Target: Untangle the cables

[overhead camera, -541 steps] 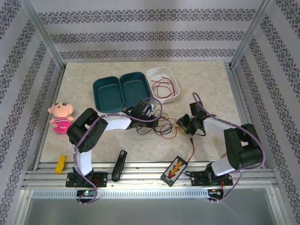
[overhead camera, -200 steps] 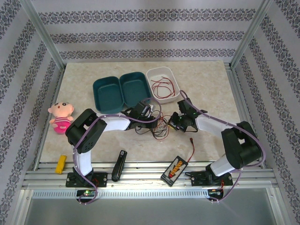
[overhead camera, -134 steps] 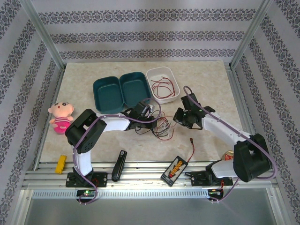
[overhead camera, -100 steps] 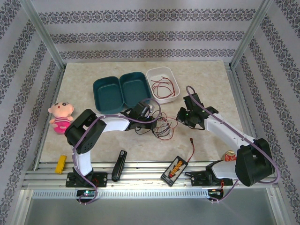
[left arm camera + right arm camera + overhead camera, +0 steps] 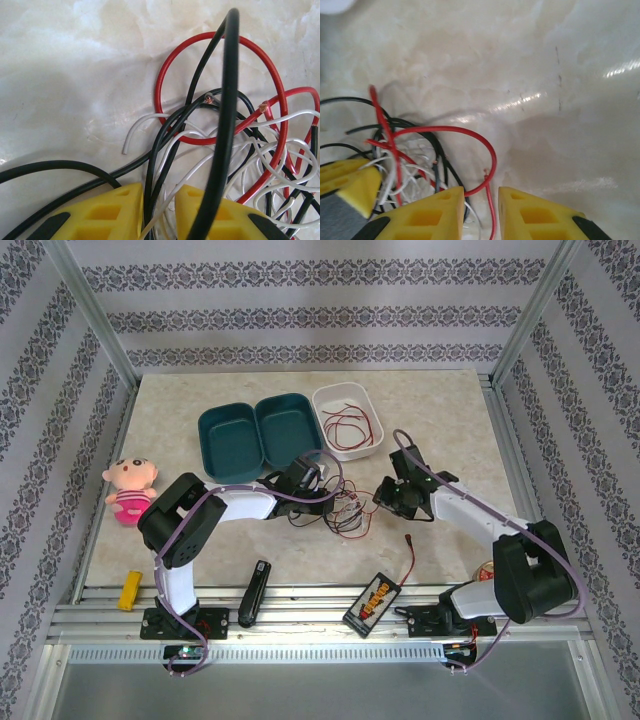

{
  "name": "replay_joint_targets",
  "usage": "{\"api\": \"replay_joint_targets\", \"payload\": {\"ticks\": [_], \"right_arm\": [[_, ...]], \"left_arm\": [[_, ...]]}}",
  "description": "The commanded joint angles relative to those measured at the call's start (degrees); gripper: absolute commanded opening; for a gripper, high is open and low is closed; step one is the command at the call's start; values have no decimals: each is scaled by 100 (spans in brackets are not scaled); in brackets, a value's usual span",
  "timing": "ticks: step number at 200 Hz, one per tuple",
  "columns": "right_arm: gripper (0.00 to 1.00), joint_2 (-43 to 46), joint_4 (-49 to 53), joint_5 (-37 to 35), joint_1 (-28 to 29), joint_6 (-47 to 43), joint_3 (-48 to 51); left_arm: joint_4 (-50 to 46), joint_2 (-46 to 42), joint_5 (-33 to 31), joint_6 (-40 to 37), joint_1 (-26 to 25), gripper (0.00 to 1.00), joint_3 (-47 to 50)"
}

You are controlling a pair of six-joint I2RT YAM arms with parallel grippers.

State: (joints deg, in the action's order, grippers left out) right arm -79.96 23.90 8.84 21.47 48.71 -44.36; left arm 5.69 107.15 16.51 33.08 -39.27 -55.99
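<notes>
The left gripper (image 5: 159, 195) stands part open around black and white cables (image 5: 346, 512) near the middle of the bench (image 5: 440, 410). The right gripper (image 5: 481, 199) stands a little open above a red one.

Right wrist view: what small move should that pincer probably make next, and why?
Probably close the right pincer on the red cable: its loose end lies between the parted fingers, and the rest loops into the black and white tangle.

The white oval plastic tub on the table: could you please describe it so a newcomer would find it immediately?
On the beige marbled tabletop, look to the far side. Right of the dark teal double-compartment case sits the white oval tub. It alone is white and holds a thin red wire coil.
</notes>
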Motion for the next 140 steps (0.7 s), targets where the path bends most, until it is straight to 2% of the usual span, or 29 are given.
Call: {"api": "replay_joint_targets", "payload": {"ticks": [1, 106, 131, 140], "right_arm": [[26, -201, -339, 243, -63, 130, 146], [32, -853, -761, 326, -73, 59, 78], [31, -920, -878, 356, -73, -2, 21], [27, -949, -902, 364, -77, -20, -17]], "left_arm": [[-402, 80, 7, 67, 15, 24, 199], [-388, 121, 38, 76, 20, 24, 193], [-379, 127, 47, 76, 23, 24, 190], [-371, 130, 53, 82, 24, 24, 192]]}}
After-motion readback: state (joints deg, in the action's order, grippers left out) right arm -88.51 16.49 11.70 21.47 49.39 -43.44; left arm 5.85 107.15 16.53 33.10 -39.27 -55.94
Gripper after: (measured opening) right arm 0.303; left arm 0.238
